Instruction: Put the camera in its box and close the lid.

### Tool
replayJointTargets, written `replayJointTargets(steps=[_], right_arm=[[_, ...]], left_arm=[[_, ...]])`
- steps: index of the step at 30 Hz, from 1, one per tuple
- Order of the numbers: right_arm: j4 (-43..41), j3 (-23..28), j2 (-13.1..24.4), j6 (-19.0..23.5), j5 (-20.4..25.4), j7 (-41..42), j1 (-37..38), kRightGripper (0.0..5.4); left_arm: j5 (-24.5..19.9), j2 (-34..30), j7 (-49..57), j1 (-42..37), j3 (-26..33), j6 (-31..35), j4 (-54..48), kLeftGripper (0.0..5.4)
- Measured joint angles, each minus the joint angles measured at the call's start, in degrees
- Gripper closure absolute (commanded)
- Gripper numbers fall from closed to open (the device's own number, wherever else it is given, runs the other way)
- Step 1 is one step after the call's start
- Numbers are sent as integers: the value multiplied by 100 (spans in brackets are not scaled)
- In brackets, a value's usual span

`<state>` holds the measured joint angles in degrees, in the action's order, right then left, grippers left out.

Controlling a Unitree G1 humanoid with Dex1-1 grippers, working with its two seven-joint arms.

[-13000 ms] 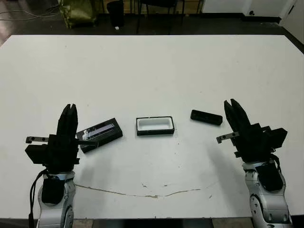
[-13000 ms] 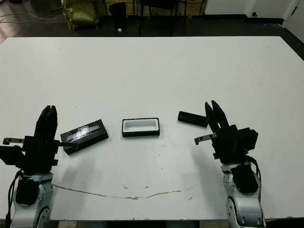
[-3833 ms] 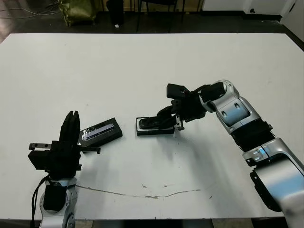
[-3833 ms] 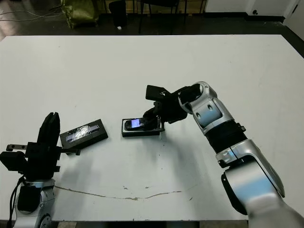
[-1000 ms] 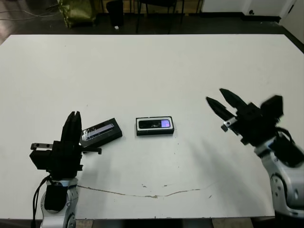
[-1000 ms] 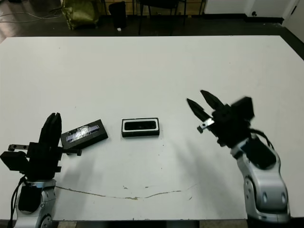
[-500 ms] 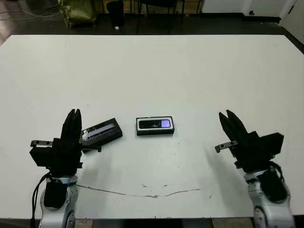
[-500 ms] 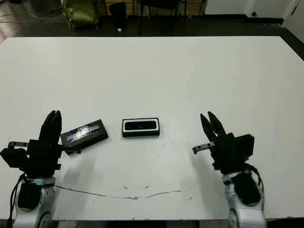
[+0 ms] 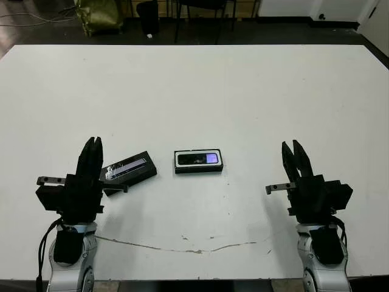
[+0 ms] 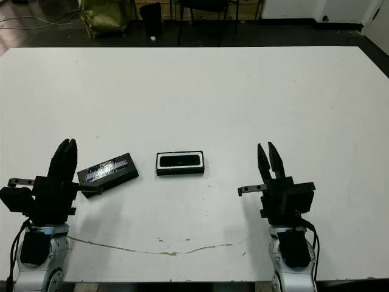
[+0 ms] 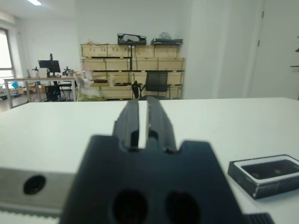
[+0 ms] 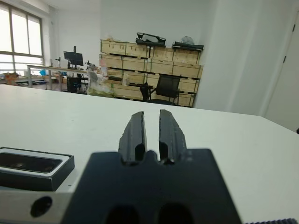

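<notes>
We find the small slim black bar-shaped camera (image 9: 198, 159), its bluish-purple screen patch facing up, lying flat inside the shallow rectangular box (image 9: 199, 162), a tray black on the outside with a white lining showing around the camera. The box sits near the middle of the white table (image 9: 194, 85), its long side running left to right. The box is uncovered: the flat black rectangular lid (image 9: 129, 170) with the glossy silvery-grey stripe lies on the table to the left of the box, apart from it and turned at a slight angle.

The left gripper (image 9: 93, 149) stands over the near left part of the table, just beside the lid's left end; it is held above the table and does not touch the lid. Its two black fingers (image 11: 128, 122) are drawn close together with only a thin slit between them, and nothing is held.

The right gripper (image 9: 293, 153) is over the near right part of the table, well apart from the box. Its fingers (image 12: 133, 133) stand nearly parallel with a narrow gap between them, and they hold nothing.

A thin dark crack line (image 9: 194, 248) runs across the table's near edge between the two arms. Beyond the table the wrist views show wooden crates on shelving (image 12: 149, 56) and a black office chair (image 12: 166, 88)
</notes>
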<state>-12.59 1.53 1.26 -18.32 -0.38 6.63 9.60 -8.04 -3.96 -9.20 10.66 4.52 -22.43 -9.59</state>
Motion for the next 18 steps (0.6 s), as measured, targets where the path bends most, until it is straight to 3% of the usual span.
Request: replayJointTargets(steps=[4,7,12,18], right_arm=[[-23,-46,0,15,-72,-94,2,539],[-60,-72,2,25,-115,-112,5,540],[-282,-94,-20,313,-182,-249,78,540],[-353,-116,-18,387,-176,-302,134,540]], left_arm=[[-282,-386,-406,40,55,450,-243,540],[-572,-925,-827,71,165,1171,-573,506],[-1118,-2057,-1781,-42,502,2270,-860,388],[-1488,-3102,-3495,-999,694,2248,295,247]])
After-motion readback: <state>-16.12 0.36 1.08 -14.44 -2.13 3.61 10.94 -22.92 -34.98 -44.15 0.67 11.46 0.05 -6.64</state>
